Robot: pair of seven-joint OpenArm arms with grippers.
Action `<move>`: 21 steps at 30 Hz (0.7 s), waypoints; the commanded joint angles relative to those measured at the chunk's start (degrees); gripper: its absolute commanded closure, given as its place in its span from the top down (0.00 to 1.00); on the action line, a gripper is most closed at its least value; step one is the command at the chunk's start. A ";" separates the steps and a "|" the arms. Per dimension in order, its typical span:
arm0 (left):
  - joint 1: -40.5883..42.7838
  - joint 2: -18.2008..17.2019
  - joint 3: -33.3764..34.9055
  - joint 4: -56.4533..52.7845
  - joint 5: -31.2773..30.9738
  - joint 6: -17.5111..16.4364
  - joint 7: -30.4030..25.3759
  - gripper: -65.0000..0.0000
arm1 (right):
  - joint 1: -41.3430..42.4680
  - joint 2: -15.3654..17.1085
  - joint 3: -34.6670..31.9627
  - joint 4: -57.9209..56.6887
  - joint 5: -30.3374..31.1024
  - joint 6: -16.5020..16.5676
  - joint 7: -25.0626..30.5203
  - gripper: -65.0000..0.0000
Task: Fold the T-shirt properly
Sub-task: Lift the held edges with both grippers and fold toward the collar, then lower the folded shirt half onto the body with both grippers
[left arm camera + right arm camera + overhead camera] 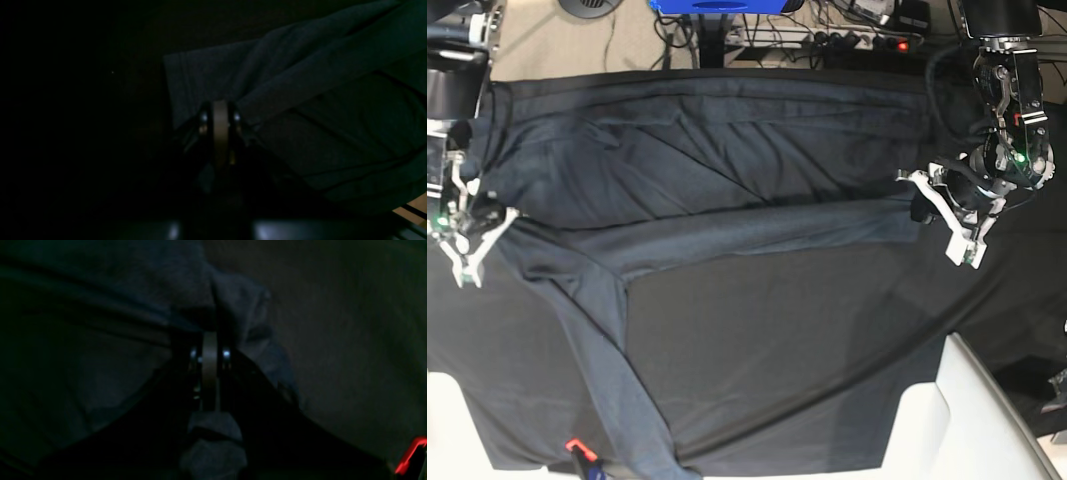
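Closest to the wrist lenses are the two claws, each pinched tight on dark cloth. No brand, label or writing can be made out anywhere; the wrist views are too dim. From overhead, the left claw (924,203) reaches in sideways from the counter's edge and grips one end of the T-shirt (707,160), a folded sleeve hem in its own view (220,110). Opposite, the right claw (489,220) clamps a bunched fold at the other end (210,336). Slate-grey fabric lies stretched between them across the black tablecloth (777,340) covering the counter, one long strip trailing toward the near edge.
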 commanded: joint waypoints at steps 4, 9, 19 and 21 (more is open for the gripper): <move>-0.62 -0.81 -0.41 0.81 -0.43 -0.06 -0.85 0.00 | 1.41 1.15 0.20 -2.22 0.03 -0.14 3.48 0.00; -0.62 -0.81 -0.41 0.81 -0.35 -0.06 -0.85 0.00 | 1.41 1.24 -0.33 -2.75 -0.15 -0.14 5.51 0.00; -0.62 -0.81 -4.10 0.72 -0.26 -0.06 -0.85 0.00 | 2.64 1.94 -0.33 -2.83 -8.50 -0.14 8.32 0.00; -0.62 -0.81 -4.37 0.72 -0.26 -0.06 -0.85 0.00 | 2.82 2.47 -0.42 -2.83 -8.50 -0.14 8.32 0.00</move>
